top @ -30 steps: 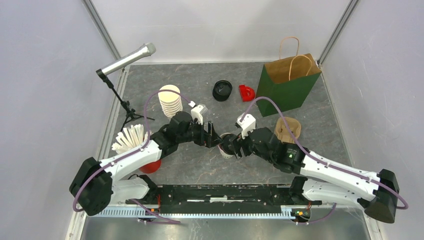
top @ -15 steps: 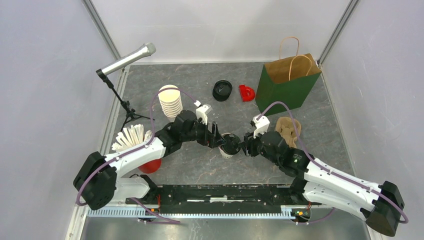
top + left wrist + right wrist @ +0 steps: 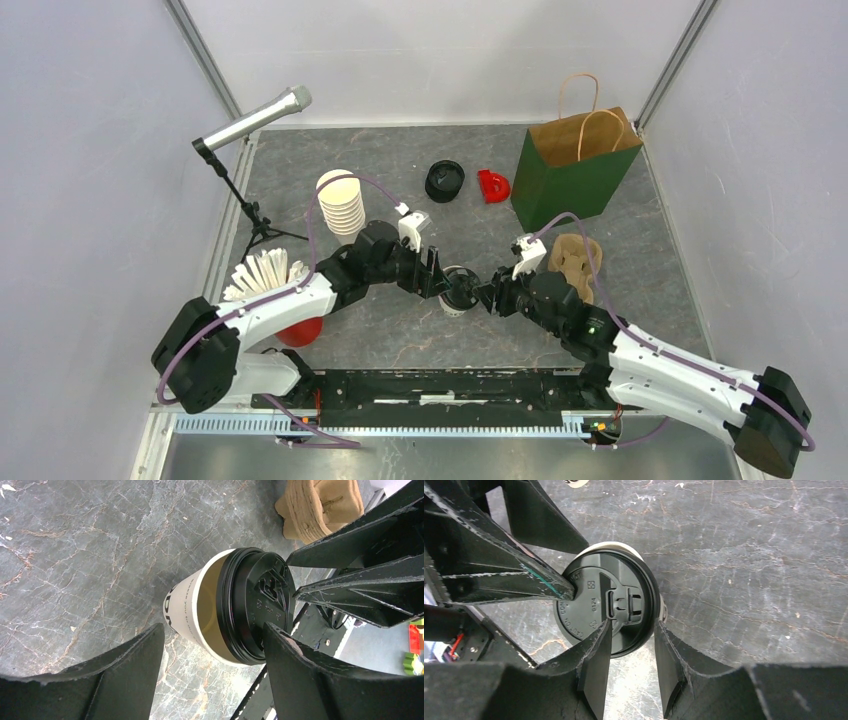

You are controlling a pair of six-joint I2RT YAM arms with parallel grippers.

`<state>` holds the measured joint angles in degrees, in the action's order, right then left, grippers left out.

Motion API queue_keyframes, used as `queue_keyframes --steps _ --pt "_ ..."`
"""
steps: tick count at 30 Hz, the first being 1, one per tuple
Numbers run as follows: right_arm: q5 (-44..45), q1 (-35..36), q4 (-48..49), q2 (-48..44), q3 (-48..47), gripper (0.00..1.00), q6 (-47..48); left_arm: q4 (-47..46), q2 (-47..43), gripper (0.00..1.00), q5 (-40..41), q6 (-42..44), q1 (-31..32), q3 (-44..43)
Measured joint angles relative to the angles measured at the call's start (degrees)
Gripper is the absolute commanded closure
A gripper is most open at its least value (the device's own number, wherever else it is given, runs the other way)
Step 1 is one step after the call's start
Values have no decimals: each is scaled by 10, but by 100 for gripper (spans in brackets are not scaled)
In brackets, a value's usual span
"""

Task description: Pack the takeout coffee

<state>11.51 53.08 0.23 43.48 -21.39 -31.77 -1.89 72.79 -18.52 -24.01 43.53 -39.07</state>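
One takeout coffee cup (image 3: 458, 292), cream-white with dark print and a black lid (image 3: 260, 605), stands mid-table between both arms. My left gripper (image 3: 440, 278) reaches it from the left and is open. In the left wrist view (image 3: 213, 627) one finger touches the lid's rim and the other sits close to the cup wall (image 3: 192, 610). My right gripper (image 3: 488, 295) comes from the right, its jaws narrow but apart. In the right wrist view (image 3: 631, 630) one fingertip lies over the lid (image 3: 589, 605) and the other at its rim. Only this one lidded cup is in view.
A green and brown paper bag (image 3: 575, 165) stands open at the back right, with a brown cardboard carrier (image 3: 577, 257) in front of it. A stack of lidless cups (image 3: 341, 205), black lids (image 3: 444, 181), a red object (image 3: 493, 185), a red cup of white sticks (image 3: 270, 280) and a microphone stand (image 3: 255, 120) surround the work area.
My right gripper has come down a little and its jaws have narrowed a lot. The left gripper edged right and closed slightly. The cup stays in place.
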Motion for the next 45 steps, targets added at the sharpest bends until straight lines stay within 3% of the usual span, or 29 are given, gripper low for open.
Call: queue_keyframes --steps 7,16,24,33,45 --pt "-20 0 40 15 3 67 -14 0 2 33 0 7 0 -4" --pt "-22 0 62 48 2 68 -10 0 8 45 2 11 0 -10" --pt "-16 0 65 57 -10 69 3 0 8 41 17 12 0 -14" --pt "-6 0 67 79 -28 71 16 1 8 42 19 12 0 -14" --pt "12 0 68 123 -60 72 44 0 8 61 19 11 0 -16"
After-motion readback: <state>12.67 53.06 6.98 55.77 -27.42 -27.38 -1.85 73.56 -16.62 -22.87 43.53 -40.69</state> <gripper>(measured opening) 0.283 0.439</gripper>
